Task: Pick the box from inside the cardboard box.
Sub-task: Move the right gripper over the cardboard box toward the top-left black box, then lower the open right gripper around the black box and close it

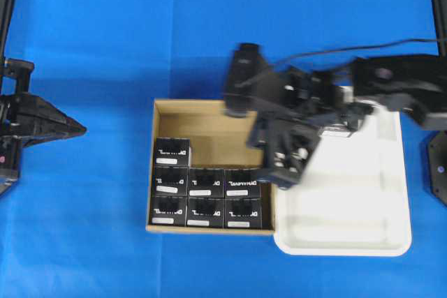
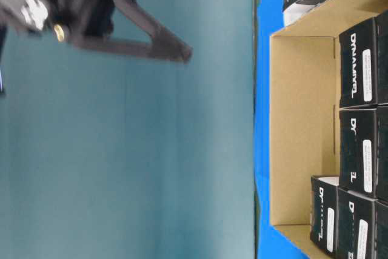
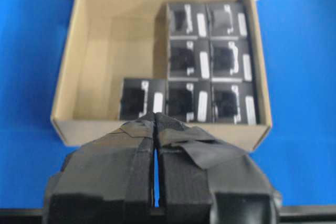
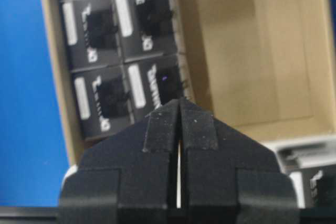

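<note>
Cardboard box (image 1: 209,125) holds seven black boxes (image 1: 206,182), apparently; rest bare.

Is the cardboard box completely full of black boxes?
No, the cardboard box has a bare floor on one side, and only seven black boxes fill the rest.

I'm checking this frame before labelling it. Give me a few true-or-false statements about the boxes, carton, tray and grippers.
1. Seven black boxes sit in the cardboard box. True.
2. The right gripper holds a black box. False: its jaws are shut on nothing.
3. The white tray lies to the left of the carton in the overhead view. False: it lies to the right.
4. The left gripper is shut. True.
5. The carton is full. False: part of its floor is bare.
</note>
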Controlling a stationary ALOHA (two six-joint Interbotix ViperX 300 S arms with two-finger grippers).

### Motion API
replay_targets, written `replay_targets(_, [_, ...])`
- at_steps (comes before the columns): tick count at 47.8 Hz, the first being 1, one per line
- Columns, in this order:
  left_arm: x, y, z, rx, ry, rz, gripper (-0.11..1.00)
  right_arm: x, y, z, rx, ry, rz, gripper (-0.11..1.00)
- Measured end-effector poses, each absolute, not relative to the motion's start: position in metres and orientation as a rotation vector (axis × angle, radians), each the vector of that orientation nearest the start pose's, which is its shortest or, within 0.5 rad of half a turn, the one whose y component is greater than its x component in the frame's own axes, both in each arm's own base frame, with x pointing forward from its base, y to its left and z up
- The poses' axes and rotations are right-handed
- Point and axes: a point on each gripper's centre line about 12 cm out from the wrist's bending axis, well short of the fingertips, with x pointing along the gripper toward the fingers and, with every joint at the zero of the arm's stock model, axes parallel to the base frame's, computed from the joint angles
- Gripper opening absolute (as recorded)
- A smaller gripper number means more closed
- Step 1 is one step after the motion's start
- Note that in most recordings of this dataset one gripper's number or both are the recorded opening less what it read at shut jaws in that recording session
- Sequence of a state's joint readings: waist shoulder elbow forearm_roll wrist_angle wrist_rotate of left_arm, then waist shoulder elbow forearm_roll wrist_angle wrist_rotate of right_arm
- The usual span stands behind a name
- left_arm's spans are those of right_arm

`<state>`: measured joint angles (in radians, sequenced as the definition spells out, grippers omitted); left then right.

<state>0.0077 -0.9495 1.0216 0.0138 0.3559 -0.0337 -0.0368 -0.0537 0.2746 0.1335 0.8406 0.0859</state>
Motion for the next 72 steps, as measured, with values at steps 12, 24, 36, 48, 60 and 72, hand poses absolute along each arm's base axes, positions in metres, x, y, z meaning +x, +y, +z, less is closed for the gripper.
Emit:
replay_targets(12, [0.191, 0.002, 0.278, -0.009, 0.468, 0.014, -0.02, 0.441, -0.009, 0.245, 0.122, 1.215, 0.034, 0.01])
replay_targets(24, [0.183, 0.002, 0.286, -0.007, 0.429, 0.013, -0.02, 0.474, -0.019, 0.227, 0.083, 1.28, 0.064, 0.08])
replay_targets(36, [0.18, 0.002, 0.286, -0.006, 0.429, 0.013, -0.02, 0.491, -0.029, 0.224, 0.071, 1.281, 0.077, 0.48])
replay_targets(48, [0.179, 0.002, 0.283, -0.004, 0.451, 0.014, -0.02, 0.505, -0.029, 0.206, 0.078, 1.29, 0.08, 0.95])
replay_targets(60, [0.179, 0.002, 0.283, -0.007, 0.452, 0.014, -0.02, 0.522, -0.031, 0.181, 0.064, 1.289, 0.085, 0.95])
replay_targets(72, [0.179, 0.002, 0.283, -0.006, 0.452, 0.013, -0.02, 0.531, -0.032, 0.165, 0.049, 1.291, 0.097, 0.95])
